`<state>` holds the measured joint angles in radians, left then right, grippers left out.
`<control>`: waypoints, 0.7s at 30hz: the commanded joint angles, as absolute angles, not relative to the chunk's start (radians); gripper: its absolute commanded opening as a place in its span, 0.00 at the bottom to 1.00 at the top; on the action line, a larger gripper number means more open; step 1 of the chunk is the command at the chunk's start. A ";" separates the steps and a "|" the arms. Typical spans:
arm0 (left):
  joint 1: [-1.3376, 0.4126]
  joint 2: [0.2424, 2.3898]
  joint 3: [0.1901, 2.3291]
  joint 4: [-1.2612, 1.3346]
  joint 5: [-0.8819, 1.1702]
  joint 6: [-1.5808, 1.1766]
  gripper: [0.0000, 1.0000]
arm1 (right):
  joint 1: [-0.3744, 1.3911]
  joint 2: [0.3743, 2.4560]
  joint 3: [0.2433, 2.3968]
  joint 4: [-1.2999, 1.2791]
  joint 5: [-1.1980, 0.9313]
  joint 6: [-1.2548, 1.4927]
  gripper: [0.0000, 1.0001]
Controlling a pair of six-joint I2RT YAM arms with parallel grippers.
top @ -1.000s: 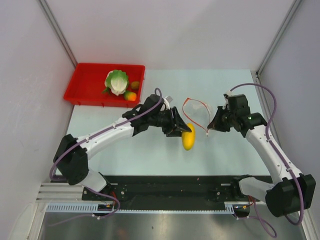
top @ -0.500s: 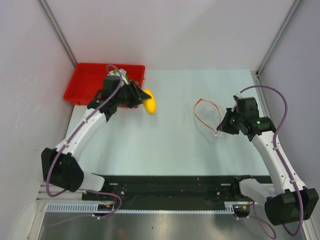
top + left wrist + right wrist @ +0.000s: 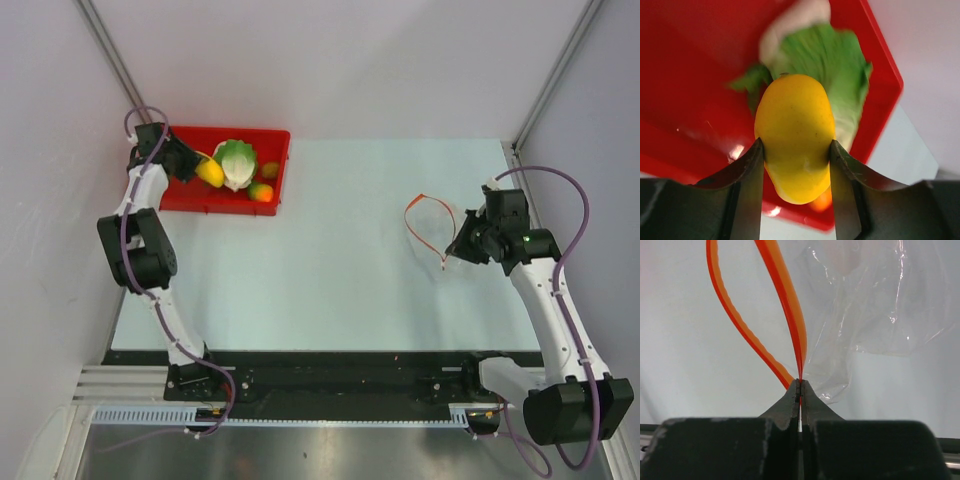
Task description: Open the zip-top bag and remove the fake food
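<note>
My left gripper is clamped on the yellow piece above the red tray at the far left, close beside the lettuce. My right gripper is pinched shut on the zip-top bag at the right. If I release from too high, the piece could bounce off the lettuce and over the rim.

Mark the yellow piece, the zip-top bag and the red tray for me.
yellow piece point(image 3: 795, 135), left wrist view, middle of its body.
zip-top bag point(image 3: 860, 310), right wrist view, clear film.
red tray point(image 3: 220, 206), top view, near wall.
</note>
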<state>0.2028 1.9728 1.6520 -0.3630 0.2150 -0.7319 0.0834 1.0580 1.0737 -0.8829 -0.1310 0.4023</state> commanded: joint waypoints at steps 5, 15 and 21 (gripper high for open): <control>0.248 2.166 1.914 -0.480 0.166 -0.727 0.16 | 0.057 1.095 1.112 -0.871 -0.092 0.410 0.00; 0.239 2.206 2.068 -0.647 0.083 -0.628 0.77 | -0.043 1.103 1.123 -0.928 -0.054 0.368 0.00; 0.163 2.030 1.967 -0.677 -0.055 -0.531 0.79 | -0.124 1.078 1.157 -1.023 0.057 0.313 0.00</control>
<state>0.2317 2.2131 1.9995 -0.6430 0.0578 -0.6258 -0.1078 1.1099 1.0889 -0.9539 -0.0505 0.3691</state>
